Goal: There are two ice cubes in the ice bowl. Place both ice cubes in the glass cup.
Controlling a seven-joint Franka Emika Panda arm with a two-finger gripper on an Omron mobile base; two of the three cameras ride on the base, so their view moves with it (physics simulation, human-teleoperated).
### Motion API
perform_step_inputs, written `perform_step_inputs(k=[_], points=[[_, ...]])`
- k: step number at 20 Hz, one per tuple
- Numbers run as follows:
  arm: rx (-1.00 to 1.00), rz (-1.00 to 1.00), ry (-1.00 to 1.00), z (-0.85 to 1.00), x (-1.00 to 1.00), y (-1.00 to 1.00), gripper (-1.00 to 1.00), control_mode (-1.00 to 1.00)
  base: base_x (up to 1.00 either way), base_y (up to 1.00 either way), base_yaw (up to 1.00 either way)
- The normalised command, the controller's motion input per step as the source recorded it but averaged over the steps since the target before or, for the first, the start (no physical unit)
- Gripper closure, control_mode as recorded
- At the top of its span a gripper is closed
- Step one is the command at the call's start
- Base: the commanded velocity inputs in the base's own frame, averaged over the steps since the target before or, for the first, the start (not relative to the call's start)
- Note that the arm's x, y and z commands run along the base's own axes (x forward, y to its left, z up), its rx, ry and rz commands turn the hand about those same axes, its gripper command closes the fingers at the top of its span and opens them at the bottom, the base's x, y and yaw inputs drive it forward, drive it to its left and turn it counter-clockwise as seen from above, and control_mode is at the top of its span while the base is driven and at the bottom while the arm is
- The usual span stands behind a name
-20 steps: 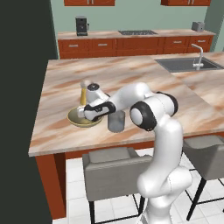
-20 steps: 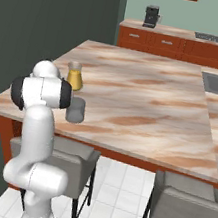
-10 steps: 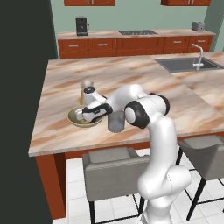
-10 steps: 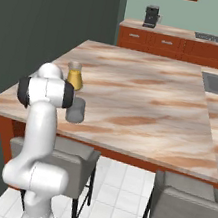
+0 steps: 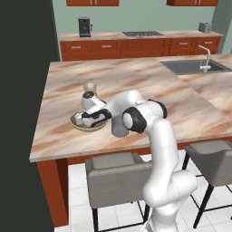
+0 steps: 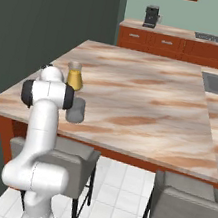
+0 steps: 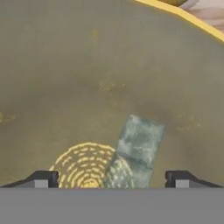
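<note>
Hand view: open end effector [image 7: 112, 178] over ice cubes [image 7: 139, 142].

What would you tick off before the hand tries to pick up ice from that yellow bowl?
1. Hand is down inside the ice bowl: ok.
2. Fingers are spread apart, nothing between them: ok.
3. An ice cube lies between the fingertips' line, just ahead: ok.
4. Second cube sits apart from the first: cannot tell; a paler patch touches it.
5. Glass cup stands upright beside the bowl: ok.
6. Flask is clear of the path to the cup: ok.
</note>
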Motion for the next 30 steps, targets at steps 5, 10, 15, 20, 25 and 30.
perform_step_inputs(k=[5,10,15,20,25,30], points=[[0.00,0.00,0.00,-0.14,0.23,0.03,1.00,-1.00,0.00,0.00,0.00],[0.00,0.00,0.01,0.00,-0.05,-0.01,1.00,-1.00,0.00,0.00,0.00],[0.06,-0.10,0.00,0.40,-0.44,-0.51,1.00,-1.00,0.00,0.00,0.00],[0.09,-0.13,0.00,0.85,-0.44,-0.82,1.00,-1.00,0.00,0.00,0.00],[0.09,-0.17,0.00,0.99,-0.20,-0.72,1.00,-1.00,0.00,0.00,0.00],[0.04,-0.19,0.06,0.39,-0.28,-0.74,1.00,-1.00,0.00,0.00,0.00]])
